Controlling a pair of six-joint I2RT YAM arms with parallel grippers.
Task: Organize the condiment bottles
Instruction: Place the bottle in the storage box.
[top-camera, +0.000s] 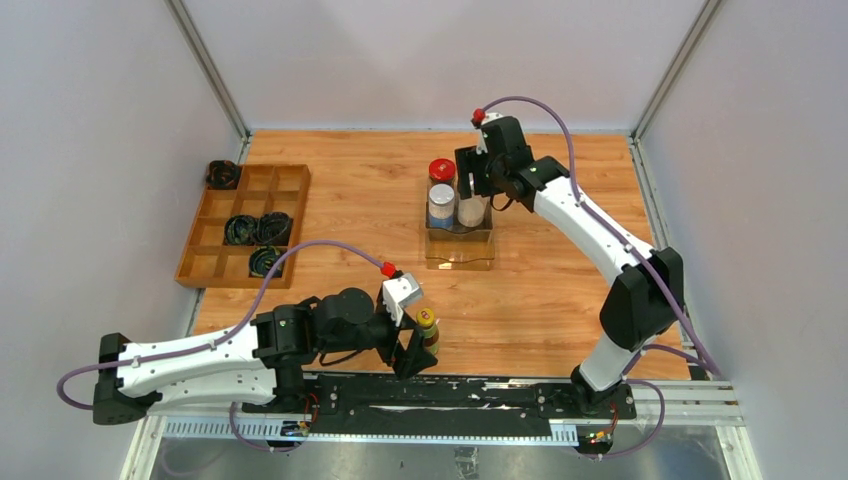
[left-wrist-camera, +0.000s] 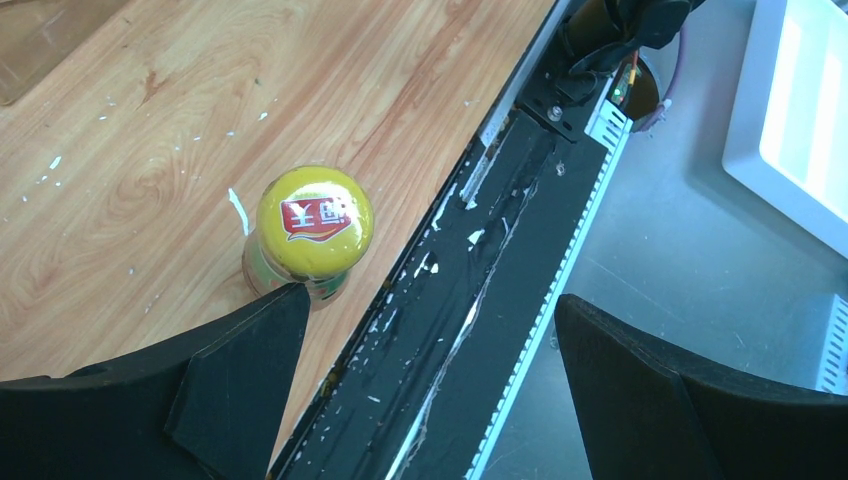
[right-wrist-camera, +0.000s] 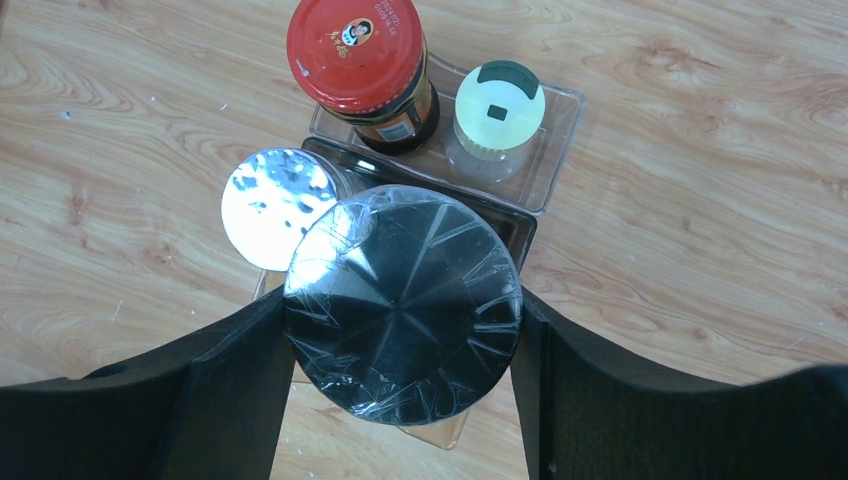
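A clear plastic rack (top-camera: 460, 262) stands mid-table. In it are a red-lidded dark jar (right-wrist-camera: 358, 55), a yellow-capped shaker (right-wrist-camera: 499, 110) and a silver-lidded jar (right-wrist-camera: 278, 205). My right gripper (right-wrist-camera: 403, 330) is shut on the black-capped jar (right-wrist-camera: 403, 300), one finger against each side of its cap, over the rack (right-wrist-camera: 560, 110) beside the silver lid. Near the table's front edge a yellow-capped brown sauce bottle (left-wrist-camera: 313, 222) stands upright. My left gripper (left-wrist-camera: 430, 340) is open. Its left fingertip (left-wrist-camera: 262, 330) is right by the bottle, which stands outside the gap. From above, the bottle (top-camera: 427, 325) is at the left gripper (top-camera: 415, 345).
A wooden compartment tray (top-camera: 215, 215) at the left holds black coiled bundles (top-camera: 257, 230), and one more bundle (top-camera: 222, 175) lies in its far left corner. A black rail (top-camera: 470, 395) runs along the near table edge, just under the left gripper. A white tray (left-wrist-camera: 800, 100) sits beyond the table.
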